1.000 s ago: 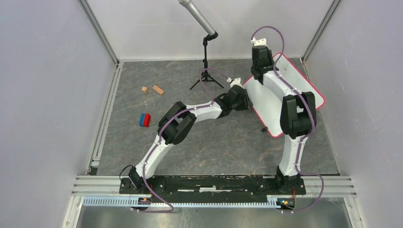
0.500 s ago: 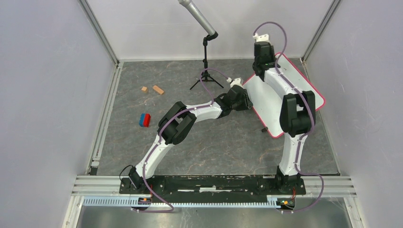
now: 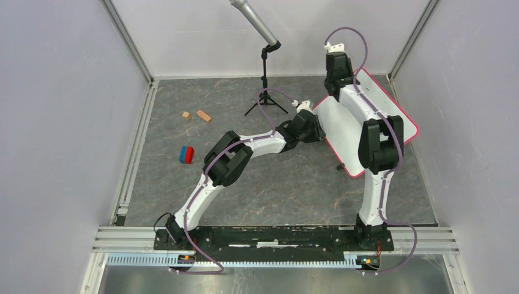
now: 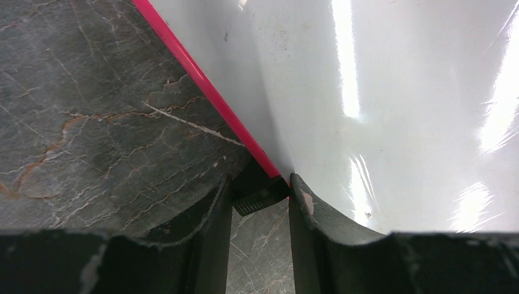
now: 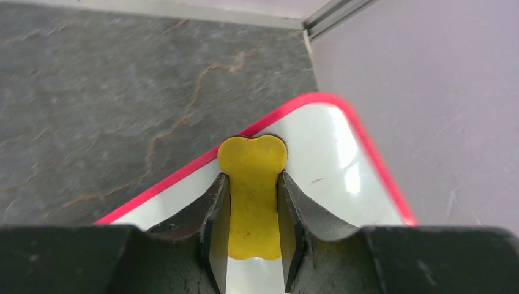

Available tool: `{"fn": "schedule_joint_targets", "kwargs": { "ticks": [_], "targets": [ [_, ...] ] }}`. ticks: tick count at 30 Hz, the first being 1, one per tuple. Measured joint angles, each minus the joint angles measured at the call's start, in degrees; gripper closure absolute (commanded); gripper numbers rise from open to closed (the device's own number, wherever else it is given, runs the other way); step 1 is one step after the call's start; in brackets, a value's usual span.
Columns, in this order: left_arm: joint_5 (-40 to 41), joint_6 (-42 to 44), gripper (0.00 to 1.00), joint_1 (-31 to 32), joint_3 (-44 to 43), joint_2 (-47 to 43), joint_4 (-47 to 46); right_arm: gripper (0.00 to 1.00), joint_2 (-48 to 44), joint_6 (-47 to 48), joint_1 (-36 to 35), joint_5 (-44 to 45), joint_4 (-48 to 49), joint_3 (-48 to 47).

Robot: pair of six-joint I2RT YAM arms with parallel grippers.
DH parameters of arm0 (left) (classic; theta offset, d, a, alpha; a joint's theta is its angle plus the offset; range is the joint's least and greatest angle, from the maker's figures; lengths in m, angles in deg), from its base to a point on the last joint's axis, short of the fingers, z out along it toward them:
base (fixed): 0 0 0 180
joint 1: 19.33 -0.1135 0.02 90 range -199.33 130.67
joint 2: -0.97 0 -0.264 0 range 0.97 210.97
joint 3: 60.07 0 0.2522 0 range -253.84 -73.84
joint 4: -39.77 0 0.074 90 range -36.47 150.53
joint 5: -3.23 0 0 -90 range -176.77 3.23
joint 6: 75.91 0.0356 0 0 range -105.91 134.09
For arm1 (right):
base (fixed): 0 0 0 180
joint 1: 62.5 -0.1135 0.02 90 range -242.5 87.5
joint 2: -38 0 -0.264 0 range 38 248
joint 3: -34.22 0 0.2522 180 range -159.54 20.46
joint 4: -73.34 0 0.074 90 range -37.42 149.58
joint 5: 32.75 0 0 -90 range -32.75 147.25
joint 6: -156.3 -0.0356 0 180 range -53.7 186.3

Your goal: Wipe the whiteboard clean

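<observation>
The whiteboard (image 3: 340, 130) lies at the right of the floor, white with a pink-red rim. My left gripper (image 4: 260, 184) is shut on its left edge (image 4: 202, 76), one finger over the white face (image 4: 379, 92) and one outside, with a black foot (image 4: 260, 197) between them. My right gripper (image 5: 253, 177) is shut on a yellow bone-shaped piece (image 5: 253, 160). That piece rests on the board's far corner (image 5: 324, 153), its upper end at the rim. A faint dark streak (image 5: 317, 180) shows on the white just right of it.
A microphone stand (image 3: 266, 79) rises at the back centre. Two small wooden blocks (image 3: 203, 115) and a red-and-blue block (image 3: 186, 154) lie on the left of the stone floor. The right wall (image 3: 465, 122) runs close beside the whiteboard.
My right arm has barely moved, keeping the yellow piece at the board's far corner. The left arm has held still on the board's edge.
</observation>
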Motion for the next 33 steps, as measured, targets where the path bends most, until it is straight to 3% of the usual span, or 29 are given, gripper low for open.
{"fn": "schedule_joint_targets", "kwargs": {
  "ticks": [7,21,26,33],
  "targets": [
    [0.0,0.0,0.98,0.0,0.0,0.0,0.0,0.7,0.0,-1.1,2.8,-1.3,-3.3,-4.6],
    [0.0,0.0,0.98,0.0,0.0,0.0,0.0,0.68,3.3,-1.1,-1.9,-1.0,-10.3,-6.4],
    [0.0,0.0,0.98,0.0,0.0,0.0,0.0,0.68,4.1,-1.0,0.9,-1.0,-11.4,-11.5],
    [0.1,0.0,0.98,0.0,0.0,0.0,0.0,0.69,1.3,-1.5,4.5,-2.2,-9.3,-10.0]
  ]
}}
